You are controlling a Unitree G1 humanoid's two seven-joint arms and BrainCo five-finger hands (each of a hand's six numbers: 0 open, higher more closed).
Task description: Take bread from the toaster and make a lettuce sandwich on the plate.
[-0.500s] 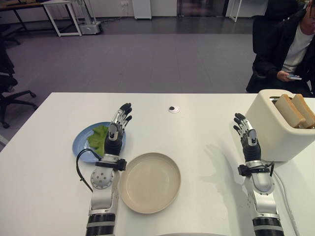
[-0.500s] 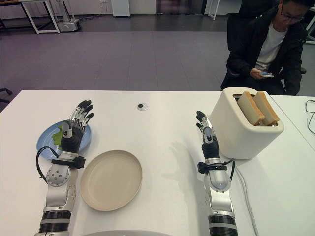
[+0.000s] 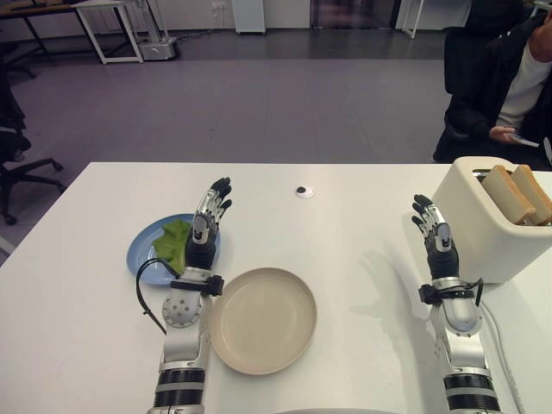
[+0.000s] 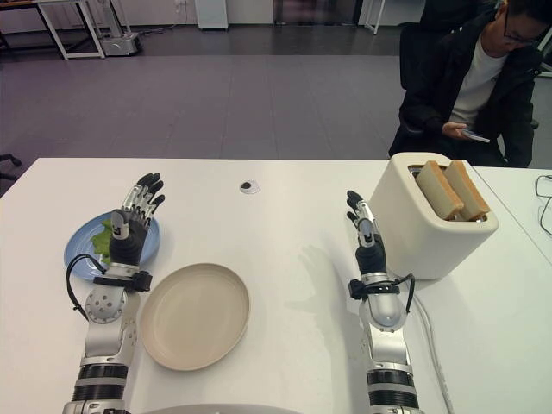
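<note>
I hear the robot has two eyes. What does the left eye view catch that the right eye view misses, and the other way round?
Left eye view: most of a black office chair on the floor at the far left.
Right eye view: the toaster with its full right side, and beyond it a dark cable at the table edge.
Shared: two bread slices standing in the toaster, the empty beige plate, lettuce on the blue plate, and the left hand and right hand, both open.
</note>
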